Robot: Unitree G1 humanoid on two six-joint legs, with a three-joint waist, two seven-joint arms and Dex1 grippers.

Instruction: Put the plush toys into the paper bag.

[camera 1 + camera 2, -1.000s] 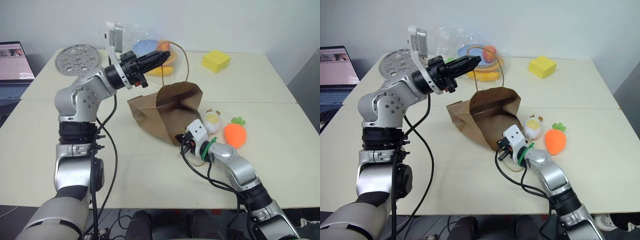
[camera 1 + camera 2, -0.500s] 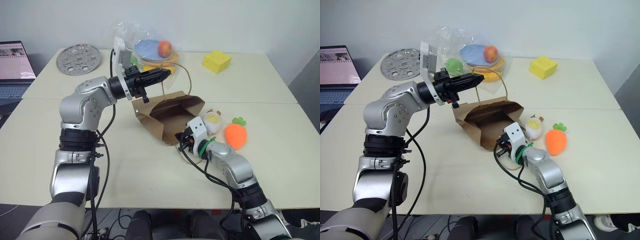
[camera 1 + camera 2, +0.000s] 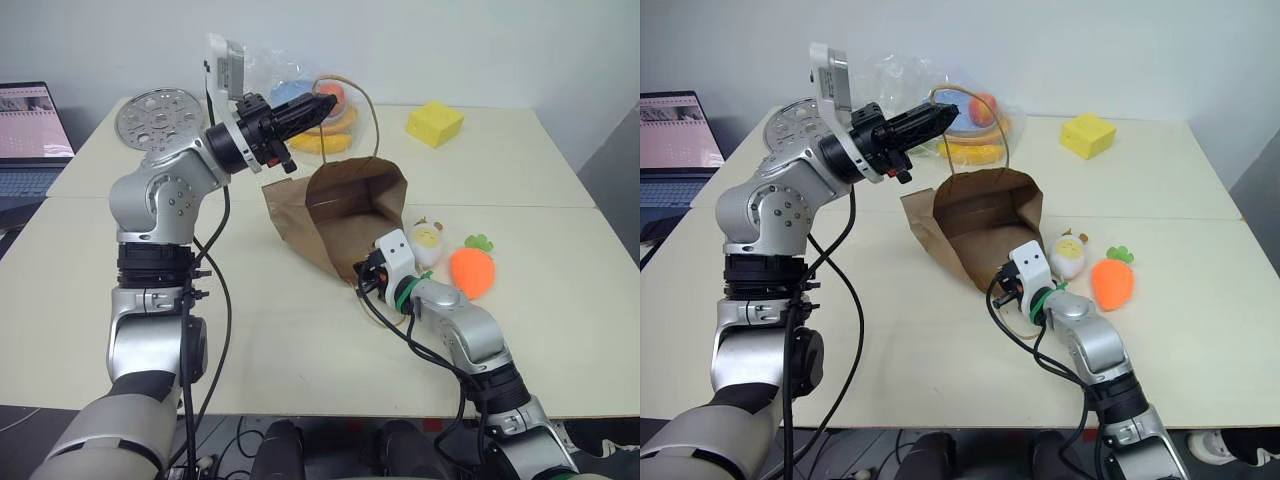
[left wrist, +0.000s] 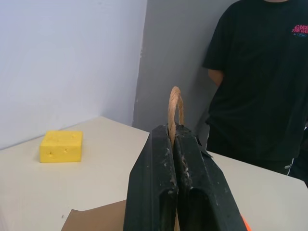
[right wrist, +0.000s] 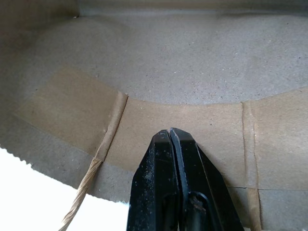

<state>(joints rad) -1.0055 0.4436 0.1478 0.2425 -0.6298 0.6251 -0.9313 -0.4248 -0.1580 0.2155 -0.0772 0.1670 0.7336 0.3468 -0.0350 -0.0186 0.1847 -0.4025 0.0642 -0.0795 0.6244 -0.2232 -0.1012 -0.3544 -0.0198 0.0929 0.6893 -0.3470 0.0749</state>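
Two pincers work the paper bag (image 3: pixel 345 215) on the tabletop (image 3: pixel 300 350): the left pincer (image 3: pixel 320 104) is clamped on its upper handle (image 3: pixel 372 115), the right pincer (image 5: pixel 172 139) closed at the lower rim. Inside looks empty; the white plush (image 3: pixel 426 240) and carrot (image 3: pixel 470 268) lie just right of the mouth, nearest the right arm, carrot leaves pointing away.

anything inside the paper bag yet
No toys visible inside the paper bag; only bare brown lining shows. The carrot and white plush lie on the table beside it. Its deepest corner is hidden.
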